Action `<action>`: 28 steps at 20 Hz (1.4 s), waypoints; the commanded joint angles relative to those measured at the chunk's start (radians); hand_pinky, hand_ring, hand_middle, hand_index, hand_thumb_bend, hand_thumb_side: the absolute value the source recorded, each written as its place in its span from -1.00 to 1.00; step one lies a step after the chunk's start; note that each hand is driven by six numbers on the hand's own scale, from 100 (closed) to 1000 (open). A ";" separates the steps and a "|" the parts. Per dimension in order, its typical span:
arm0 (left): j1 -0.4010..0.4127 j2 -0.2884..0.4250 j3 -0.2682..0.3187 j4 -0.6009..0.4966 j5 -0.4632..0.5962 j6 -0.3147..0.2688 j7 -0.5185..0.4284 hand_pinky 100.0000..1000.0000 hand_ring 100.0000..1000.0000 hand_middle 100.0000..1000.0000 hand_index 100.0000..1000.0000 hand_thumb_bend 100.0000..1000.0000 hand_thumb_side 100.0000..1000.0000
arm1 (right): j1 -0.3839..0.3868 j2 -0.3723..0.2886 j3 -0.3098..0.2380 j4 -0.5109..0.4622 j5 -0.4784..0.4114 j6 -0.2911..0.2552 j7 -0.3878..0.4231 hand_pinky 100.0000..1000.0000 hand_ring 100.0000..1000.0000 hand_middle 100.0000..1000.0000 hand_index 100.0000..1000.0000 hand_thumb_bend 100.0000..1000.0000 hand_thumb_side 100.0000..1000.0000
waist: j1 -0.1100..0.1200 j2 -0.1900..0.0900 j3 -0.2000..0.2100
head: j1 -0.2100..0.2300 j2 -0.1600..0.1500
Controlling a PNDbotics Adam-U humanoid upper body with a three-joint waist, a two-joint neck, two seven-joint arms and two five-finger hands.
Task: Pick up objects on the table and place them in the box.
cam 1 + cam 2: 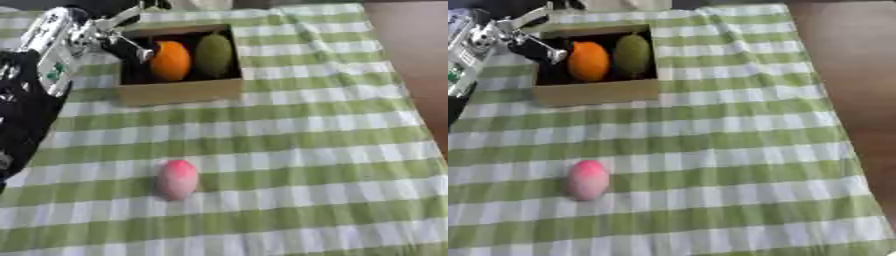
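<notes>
At box, far left: left hand (122, 42) over open brown cardboard box (179, 91); finger state cannot be told.
Box contents: round orange fruit (171, 60), oval green fruit (213, 54).
Cloth: pink egg-shaped object (588, 179).
Left eye view only: black forearm.

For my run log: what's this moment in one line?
left hand over box | orange fruit, green fruit inside | pink fruit on tablecloth

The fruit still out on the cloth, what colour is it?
Pink, redder toward the top. The fruit shows best in the left eye view.
</notes>
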 commanded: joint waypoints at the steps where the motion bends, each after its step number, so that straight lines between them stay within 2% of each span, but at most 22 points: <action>1: 0.005 0.088 -0.017 -0.186 0.132 0.021 -0.024 0.62 0.65 0.52 0.78 -1.00 -0.98 | -0.004 -0.027 -0.016 -0.009 0.005 0.002 -0.003 1.00 0.94 0.21 0.90 -1.00 -0.05 | 0.015 -0.015 0.004 | -0.009 -0.001; 5: 0.077 0.200 -0.056 -0.444 0.317 0.068 -0.080 0.60 0.63 0.50 0.78 -1.00 -0.94 | -0.002 -0.032 -0.016 -0.010 0.006 0.005 -0.003 1.00 0.94 0.21 0.90 -1.00 -0.05 | 0.023 -0.019 0.011 | -0.020 0.006; 11: 0.214 0.369 -0.102 -0.766 0.510 0.148 -0.161 0.59 0.61 0.50 0.78 -1.00 -0.86 | -0.005 -0.033 -0.016 -0.018 -0.002 0.007 -0.009 1.00 0.94 0.22 0.90 -1.00 -0.05 | 0.026 -0.026 0.012 | -0.029 0.006; 18: 0.231 0.409 -0.161 -0.797 0.584 0.059 -0.255 0.61 0.63 0.52 0.79 -1.00 -0.83 | -0.005 -0.032 -0.015 -0.026 -0.012 0.005 -0.038 1.00 0.93 0.22 0.90 -1.00 -0.05 | 0.018 -0.040 0.015 | -0.040 0.013; 22: 0.237 0.409 -0.190 -0.797 0.590 0.050 -0.310 0.61 0.64 0.53 0.80 -1.00 -0.78 | -0.004 -0.030 -0.014 -0.026 -0.013 0.006 -0.042 1.00 0.93 0.22 0.90 -1.00 -0.05 | 0.016 -0.044 0.017 | -0.036 0.015; 28: 0.258 0.394 -0.218 -0.797 0.572 0.054 -0.347 0.61 0.64 0.53 0.80 -1.00 -0.58 | 0.001 -0.027 -0.016 -0.025 -0.012 0.009 -0.042 1.00 0.93 0.22 0.90 -1.00 -0.05 | 0.016 -0.046 0.022 | -0.036 0.021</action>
